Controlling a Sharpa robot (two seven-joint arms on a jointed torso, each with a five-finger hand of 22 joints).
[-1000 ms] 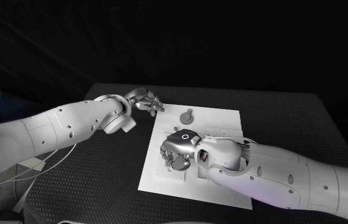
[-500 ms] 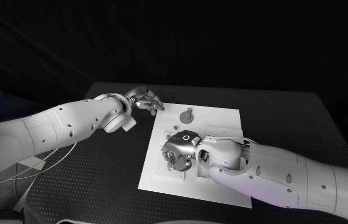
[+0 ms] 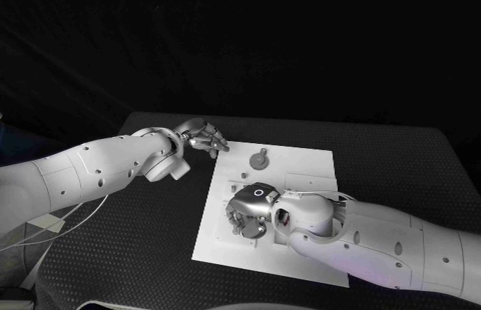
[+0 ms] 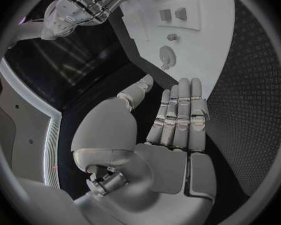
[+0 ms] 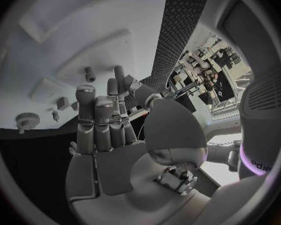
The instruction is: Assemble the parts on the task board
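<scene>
Black textured matting covered the table (image 3: pixel 401 150), and on it, in the middle, lay the white task board (image 3: pixel 301 164), tilted slightly in the head view. The right arm reached in over the board's near half, and the right hand (image 3: pixel 249 211) hung palm-down above the board's near left part. In the right wrist view its fingers (image 5: pixel 97 120) were curled toward the thumb, so it most likely held a small part. The left hand (image 3: pixel 204 140) hovered off the board, just beside its far left corner; the left wrist view showed its fingers (image 4: pixel 181 110) extended side by side and empty.

A round grey part (image 3: pixel 258 161) with a short stem lay on the far half of the board, well apart from the right hand and nearer the left hand. Smaller grey parts (image 5: pixel 60 104) and a toothed wheel (image 5: pixel 26 119) sat on the board ahead of the right hand's fingertips.

By my judgement the step in hand was the placing of a small piece already grasped in the right hand. The next move would call for setting the small piece precisely in place and opening the fingers without nudging its neighbours.
</scene>
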